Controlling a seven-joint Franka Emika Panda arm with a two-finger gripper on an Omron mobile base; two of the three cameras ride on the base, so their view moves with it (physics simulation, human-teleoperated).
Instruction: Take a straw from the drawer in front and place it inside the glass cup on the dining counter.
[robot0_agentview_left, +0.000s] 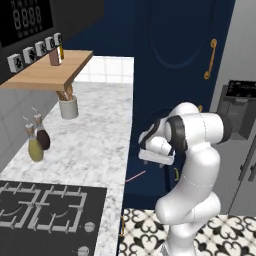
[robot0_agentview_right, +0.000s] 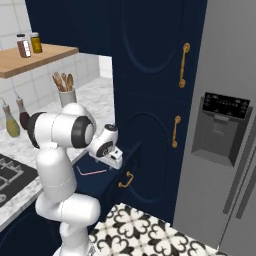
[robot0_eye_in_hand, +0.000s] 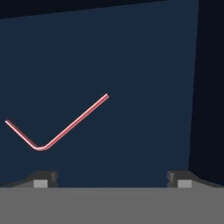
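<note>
Hovering over the open drawer (robot0_agentview_right: 112, 172), the gripper (robot0_eye_in_hand: 113, 179) is standing with jaws spread wide, grasping nothing; the bent pinkish-red straw (robot0_eye_in_hand: 52, 131) is lying flat on the drawer's navy floor below it.

Navy drawer (robot0_eye_in_hand: 131, 65), bent straw (robot0_eye_in_hand: 65, 129) inside

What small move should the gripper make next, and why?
Probably descend toward the straw while shifting to centre over it. In the hand view the gripper is open and holds nothing, and the bent straw lies flat on the dark drawer floor, off to one side of the fingertips, not between them.
</note>
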